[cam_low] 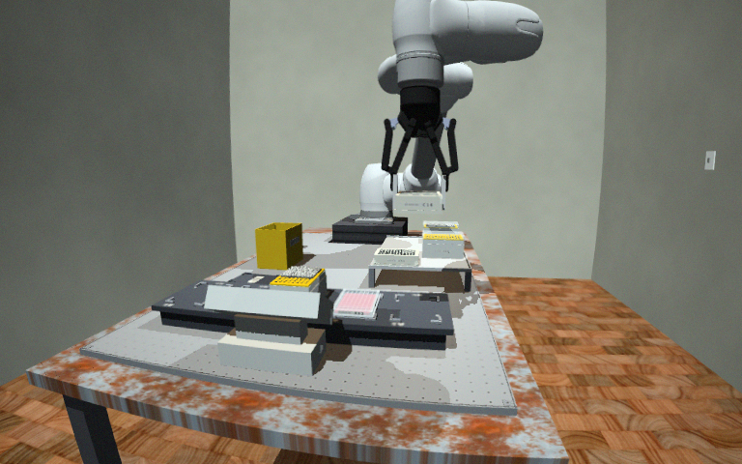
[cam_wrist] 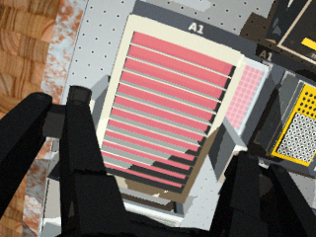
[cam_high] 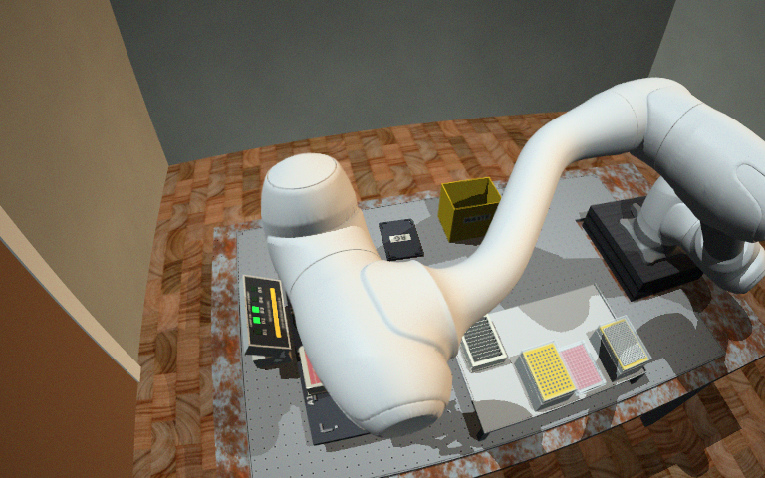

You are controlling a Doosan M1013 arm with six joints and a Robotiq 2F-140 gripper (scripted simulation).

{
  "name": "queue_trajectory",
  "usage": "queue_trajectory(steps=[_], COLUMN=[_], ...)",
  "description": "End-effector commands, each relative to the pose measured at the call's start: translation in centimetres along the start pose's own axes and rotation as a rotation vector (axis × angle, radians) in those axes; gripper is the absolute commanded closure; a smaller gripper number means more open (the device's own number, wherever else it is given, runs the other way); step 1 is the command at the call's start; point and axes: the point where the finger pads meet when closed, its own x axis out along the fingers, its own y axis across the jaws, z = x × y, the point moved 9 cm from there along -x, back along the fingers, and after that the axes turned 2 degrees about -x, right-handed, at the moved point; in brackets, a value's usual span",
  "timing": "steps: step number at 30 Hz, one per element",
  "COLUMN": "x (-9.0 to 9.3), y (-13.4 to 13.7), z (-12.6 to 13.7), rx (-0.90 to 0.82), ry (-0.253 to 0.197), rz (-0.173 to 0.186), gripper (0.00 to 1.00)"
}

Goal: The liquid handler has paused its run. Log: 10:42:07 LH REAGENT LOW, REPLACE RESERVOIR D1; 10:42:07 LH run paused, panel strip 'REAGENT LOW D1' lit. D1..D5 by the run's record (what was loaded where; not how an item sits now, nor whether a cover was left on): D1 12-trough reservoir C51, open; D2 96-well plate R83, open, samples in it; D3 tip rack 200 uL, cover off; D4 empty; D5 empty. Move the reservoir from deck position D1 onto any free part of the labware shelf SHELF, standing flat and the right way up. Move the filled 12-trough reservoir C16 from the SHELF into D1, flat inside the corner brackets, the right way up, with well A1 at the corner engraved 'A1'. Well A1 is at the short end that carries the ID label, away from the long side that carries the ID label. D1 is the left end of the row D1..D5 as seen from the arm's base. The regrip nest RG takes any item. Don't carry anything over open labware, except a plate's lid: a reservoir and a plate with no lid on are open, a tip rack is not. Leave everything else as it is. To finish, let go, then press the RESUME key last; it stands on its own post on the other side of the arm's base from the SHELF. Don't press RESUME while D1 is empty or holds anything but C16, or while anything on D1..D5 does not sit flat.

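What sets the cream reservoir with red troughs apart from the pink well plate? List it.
The cream reservoir with red troughs hangs in the pincer; the pink well plate sits on the dark deck. The reservoir has long troughs, the plate a grid of small wells. Both are uncovered.

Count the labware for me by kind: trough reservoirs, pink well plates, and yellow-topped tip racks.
Trough reservoirs: 2, a held reservoir between the fingers and a shelf reservoir.
Pink well plates: 2, a deck plate and a shelf plate.
Yellow-topped tip racks: 3, a deck rack and two shelf racks.
Total: 7
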Motion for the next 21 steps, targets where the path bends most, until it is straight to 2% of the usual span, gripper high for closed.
queue_trajectory(steps=[1, 21], x=[0.0, 2.6], y=[0.0, 0.0], z=[0.0, 0.0], rx=[0.000, 0.000], ry=[0.000, 0.000], rz=[0.000, 0.000], gripper=[1.00, 1.00])
